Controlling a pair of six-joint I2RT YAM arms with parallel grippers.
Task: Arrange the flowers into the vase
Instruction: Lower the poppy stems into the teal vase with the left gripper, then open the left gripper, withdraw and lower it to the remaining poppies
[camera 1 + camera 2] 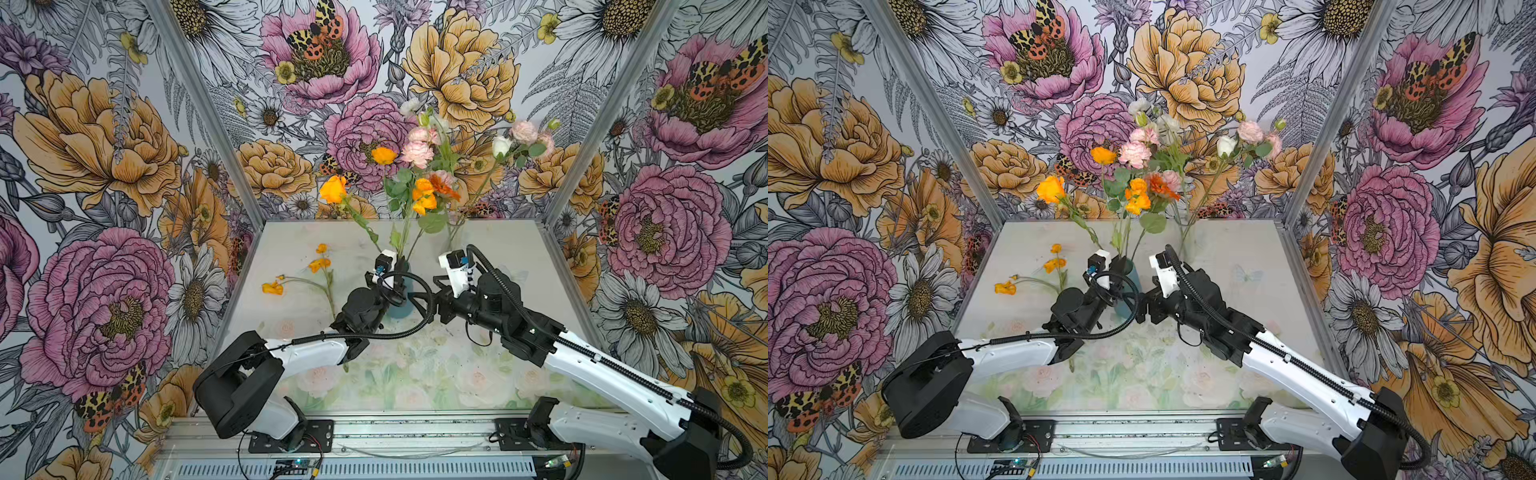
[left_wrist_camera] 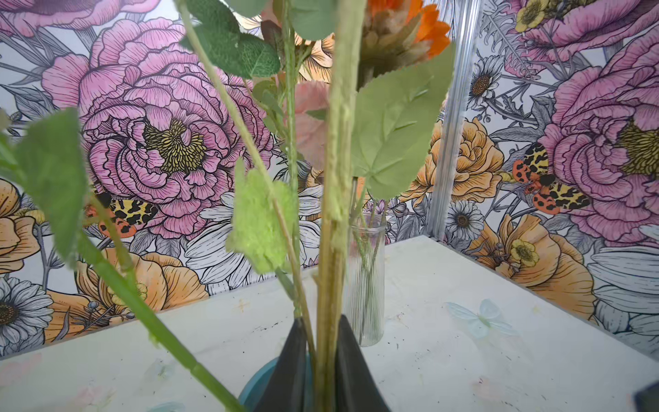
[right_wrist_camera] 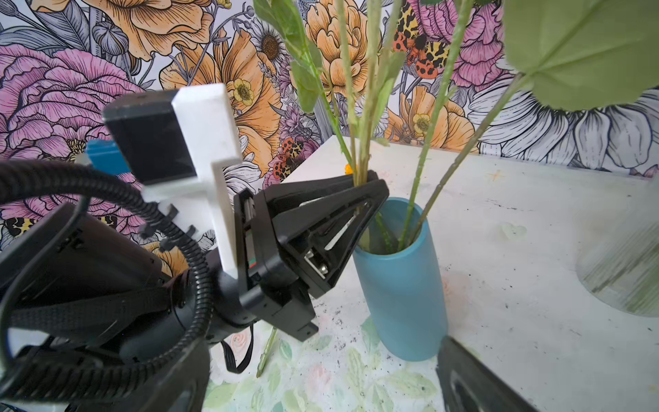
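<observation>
– At the mouth of the blue vase (image 3: pixel 399 285), what is the left claw (image 3: pixel 374 183) doing?

– Step in hand: insertion. Its fingers (image 2: pixel 292 364) stand close on either side of a green stem (image 2: pixel 330 249) whose foot is already inside the vase. Whether they clamp it or merely flank it, I cannot tell from where I stand.

– And the right claw (image 1: pixel 428 293)?

– It is just beside the vase, on the opposite side. It is spread wide and holds nothing that I can see.

– Where are the flowers (image 1: pixel 424 195)?

– Several stand in the blue vase, with orange blooms above it. Pink and white ones stand in a clear glass vase (image 1: pixel 455 237) behind it. One orange flower (image 1: pixel 320 264) lies on the desk (image 1: pixel 515 245), near the blue vase on the left claw's side, with its stem running under that arm.

– Next move?

– In my judgement: release fully and back the left claw off the rim without dragging neighbouring stems. Then fetch the orange flower. Caution: the blue vase is tall and narrow, so a sideways tug could tip it.
</observation>
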